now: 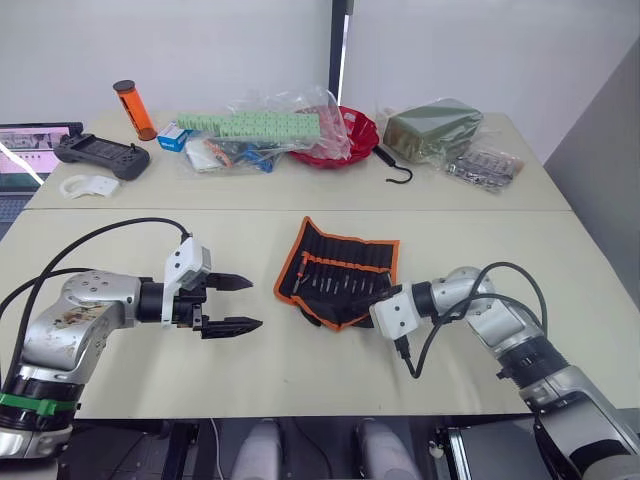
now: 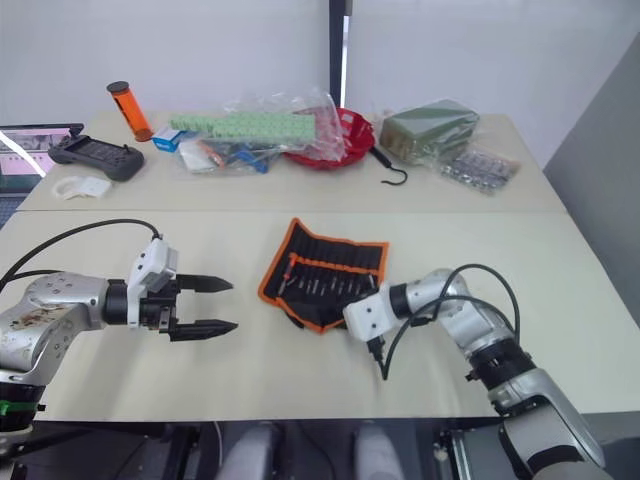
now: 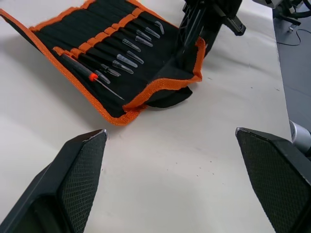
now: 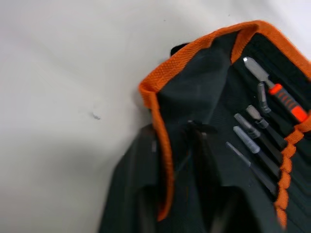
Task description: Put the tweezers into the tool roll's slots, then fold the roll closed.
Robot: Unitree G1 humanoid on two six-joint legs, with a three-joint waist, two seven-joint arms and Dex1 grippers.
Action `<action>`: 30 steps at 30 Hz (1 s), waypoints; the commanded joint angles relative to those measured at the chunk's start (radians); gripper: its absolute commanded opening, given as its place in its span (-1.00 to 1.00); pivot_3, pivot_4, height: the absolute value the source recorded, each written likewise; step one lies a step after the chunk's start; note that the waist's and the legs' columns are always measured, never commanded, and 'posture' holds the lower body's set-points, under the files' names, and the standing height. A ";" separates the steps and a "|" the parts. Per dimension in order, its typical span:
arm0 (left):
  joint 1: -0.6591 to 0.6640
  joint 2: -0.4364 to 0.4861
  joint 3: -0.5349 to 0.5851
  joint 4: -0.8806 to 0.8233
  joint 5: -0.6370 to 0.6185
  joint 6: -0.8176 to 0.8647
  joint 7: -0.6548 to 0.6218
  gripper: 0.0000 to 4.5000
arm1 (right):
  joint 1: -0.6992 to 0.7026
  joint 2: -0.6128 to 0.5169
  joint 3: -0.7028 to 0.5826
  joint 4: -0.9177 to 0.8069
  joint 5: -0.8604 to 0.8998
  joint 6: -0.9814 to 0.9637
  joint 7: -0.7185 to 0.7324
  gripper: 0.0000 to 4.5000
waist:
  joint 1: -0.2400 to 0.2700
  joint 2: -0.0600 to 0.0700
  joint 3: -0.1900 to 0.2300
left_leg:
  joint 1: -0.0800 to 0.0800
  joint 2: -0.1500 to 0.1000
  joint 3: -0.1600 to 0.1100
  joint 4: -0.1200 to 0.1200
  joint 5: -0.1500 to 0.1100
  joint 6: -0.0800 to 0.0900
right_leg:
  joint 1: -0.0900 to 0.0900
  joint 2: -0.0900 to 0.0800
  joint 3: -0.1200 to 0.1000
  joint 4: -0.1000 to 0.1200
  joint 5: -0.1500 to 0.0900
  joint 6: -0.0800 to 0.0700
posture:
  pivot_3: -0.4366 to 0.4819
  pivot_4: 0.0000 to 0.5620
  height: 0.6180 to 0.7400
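The left gripper (image 1: pixel 238 304) hovered over the pale table (image 1: pixel 300 370) with its two black fingers spread wide and holding nothing, well apart from the black fabric tool roll with orange trim (image 1: pixel 340 270) to its right. The right gripper (image 1: pixel 383 293) was opening around the roll's near orange-edged flap, its fingers slightly apart. Slim black pointed tweezers (image 3: pixel 127 47) sat in the slots (image 3: pixel 109 36) beyond.
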 commanded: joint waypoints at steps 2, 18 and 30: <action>-0.080 -0.010 -0.038 0.047 0.061 -0.119 -0.047 1.00 | 0.069 -0.053 -0.074 -0.209 0.098 0.158 0.017 0.29 | 0.005 0.000 0.000 | 0.000 0.000 0.000 0.000 0.000 0.000 | 0.000 0.000 0.000 0.000 0.000 0.000 | -0.05 -0.47 1.00; -0.348 -0.186 -0.269 0.383 0.331 -0.659 -0.211 1.00 | 0.353 -0.052 -0.229 -0.500 0.196 0.596 -0.183 0.74 | 0.010 0.000 0.000 | -0.001 0.000 0.000 0.002 0.000 0.000 | 0.000 0.000 0.000 0.000 0.000 0.000 | -0.05 -0.47 1.00; -0.491 -0.303 -0.332 0.669 0.439 -0.916 -0.252 -0.51 | 0.346 -0.009 -0.219 -0.468 0.192 0.649 -0.217 0.13 | 0.015 0.000 0.000 | -0.005 -0.001 0.000 0.010 -0.001 0.002 | 0.000 0.000 0.000 0.001 0.000 0.001 | -0.05 -0.47 1.00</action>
